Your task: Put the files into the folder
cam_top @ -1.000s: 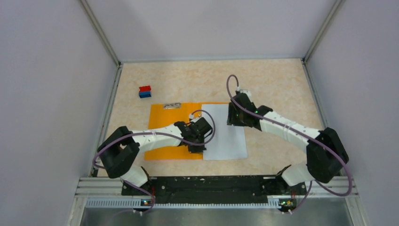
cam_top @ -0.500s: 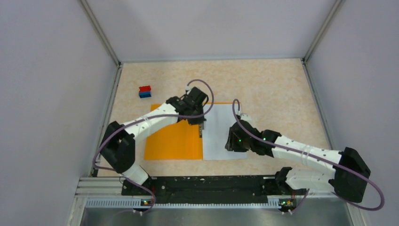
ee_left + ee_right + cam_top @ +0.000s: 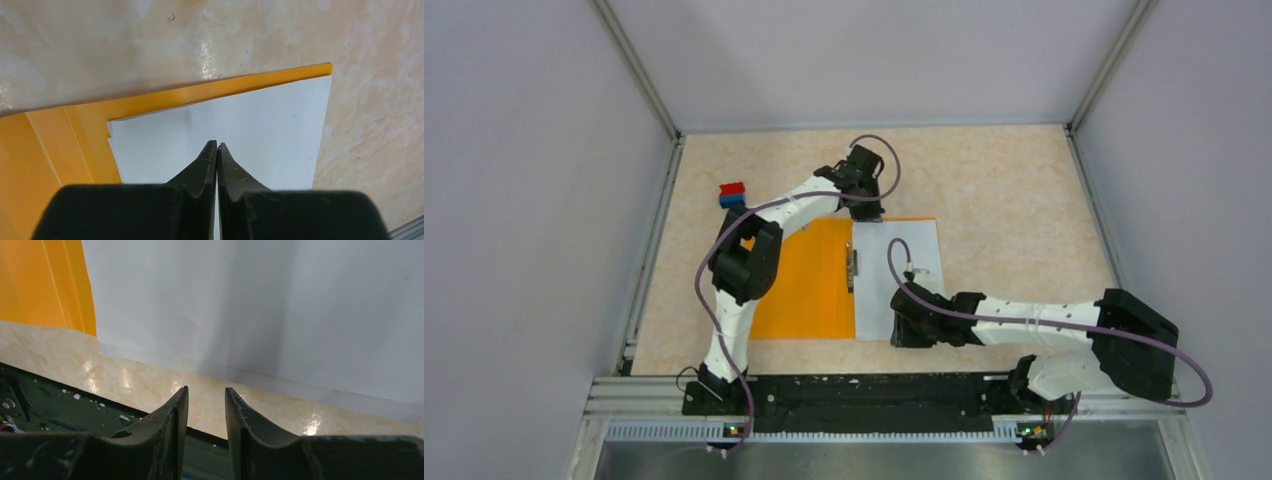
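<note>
From above, your files (image 3: 914,262) lie on the right half of the open folder (image 3: 804,290), with the left gripper (image 3: 865,208) at their far corner and the right gripper (image 3: 897,328) at their near edge. Left wrist: your fingertips are pressed together over plain white paper. Right wrist: your jaws stand slightly apart and empty above the bare table (image 3: 150,382), just beside the sheets' edge.

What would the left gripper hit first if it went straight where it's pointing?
Probably the files: the left gripper, fingers shut, aims at the top white sheet lying on the open folder, near its far edge. Its height above the sheet is unclear.
</note>
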